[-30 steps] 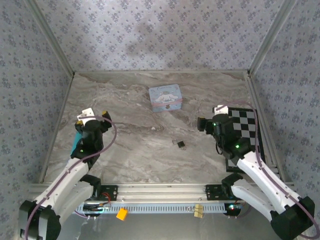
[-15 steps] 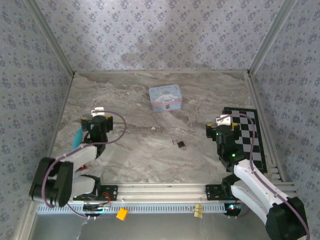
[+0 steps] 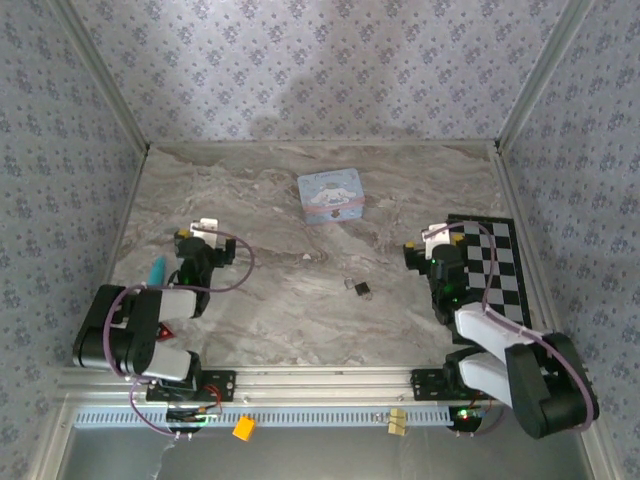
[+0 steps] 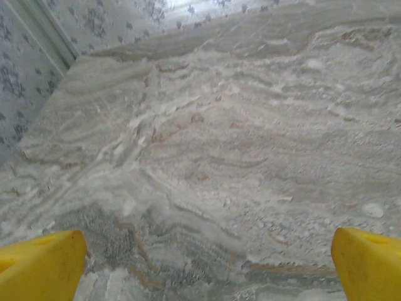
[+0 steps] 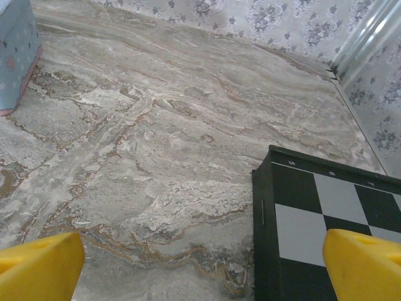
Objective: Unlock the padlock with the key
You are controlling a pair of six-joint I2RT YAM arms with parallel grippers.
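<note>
The padlock [image 3: 361, 288] is a tiny dark block on the marble table [image 3: 280, 320], in its middle. A tiny piece lies just left of it, too small to tell whether it is the key. My left gripper [image 3: 203, 234] sits low at the table's left, well apart from the padlock. In the left wrist view the left gripper [image 4: 207, 269] is open, its yellow fingertips [image 4: 41, 266] wide over bare marble. My right gripper [image 3: 424, 243] is right of the padlock, by the checkerboard. In its wrist view the right gripper [image 5: 200, 269] is open with nothing between the fingertips [image 5: 363, 263].
A pale blue cartoon-printed tin [image 3: 330, 196] stands behind the padlock; the tin's corner [image 5: 15, 50] shows at the right wrist view's left edge. A black-and-white checkerboard [image 3: 492, 270] lies along the right side, its edge [image 5: 326, 207] under my right fingers. Patterned walls enclose the table.
Both arms have folded down and moved a little forward, bringing the grippers low over the table. Both grippers stayed open. The padlock and tin have not moved.
</note>
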